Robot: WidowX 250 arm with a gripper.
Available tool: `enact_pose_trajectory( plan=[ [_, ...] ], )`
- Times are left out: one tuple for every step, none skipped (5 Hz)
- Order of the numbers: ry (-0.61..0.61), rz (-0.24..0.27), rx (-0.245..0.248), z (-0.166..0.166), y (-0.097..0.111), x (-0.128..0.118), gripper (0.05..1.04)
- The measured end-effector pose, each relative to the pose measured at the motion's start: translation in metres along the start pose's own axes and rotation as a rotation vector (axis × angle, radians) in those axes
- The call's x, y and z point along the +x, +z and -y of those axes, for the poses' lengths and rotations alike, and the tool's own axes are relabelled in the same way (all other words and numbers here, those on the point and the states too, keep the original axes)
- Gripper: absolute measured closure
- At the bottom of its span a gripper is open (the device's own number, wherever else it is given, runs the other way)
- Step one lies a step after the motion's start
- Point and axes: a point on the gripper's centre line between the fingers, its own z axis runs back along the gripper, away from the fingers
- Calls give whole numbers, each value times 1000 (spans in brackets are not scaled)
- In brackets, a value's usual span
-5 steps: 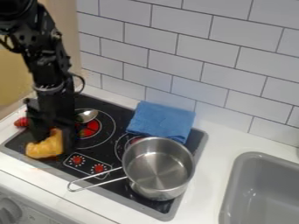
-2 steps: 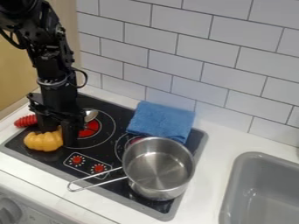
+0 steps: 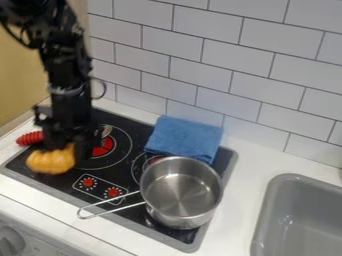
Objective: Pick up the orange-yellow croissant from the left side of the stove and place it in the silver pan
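Over the left part of the black cooktop hangs the gripper [image 3: 66,147], its fingers pointing down and closed on the right end of a ridged yellow-orange toy [image 3: 50,162], shaped like a pumpkin. The toy's bulk sticks out to the left of the fingers, above the cooktop's front left area. Whether it touches the surface, I cannot tell. A red ribbed object [image 3: 29,138] lies just left of the gripper at the cooktop's left edge. Behind the gripper, partly hidden, is a metal spoon [image 3: 106,131].
A steel pot [image 3: 180,192] stands on the right of the cooktop [image 3: 123,120], its handle pointing left over the red knobs [image 3: 100,188]. Behind the pot lies a folded blue cloth [image 3: 184,138]. A grey sink [image 3: 300,220] is at the right, and a tiled wall rises behind.
The yellow-orange toy has shifted slightly left and up and turned from its more upright slant. The arm's upper part has moved a little to the right. The red object's view is less blocked.
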Motion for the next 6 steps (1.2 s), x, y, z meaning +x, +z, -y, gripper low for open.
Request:
enact_pose_trajectory(
  plan=[
    [25,33,74,12,23,11,522],
    [32,107,95,42,45,17,523],
    [-21,170,70,82,56,6,523],
    [-26,217,43,106,53,-7,523],
    [-50,242,18,134,43,-20,523],
    [-32,287,-15,143,40,-18,523]
  ],
)
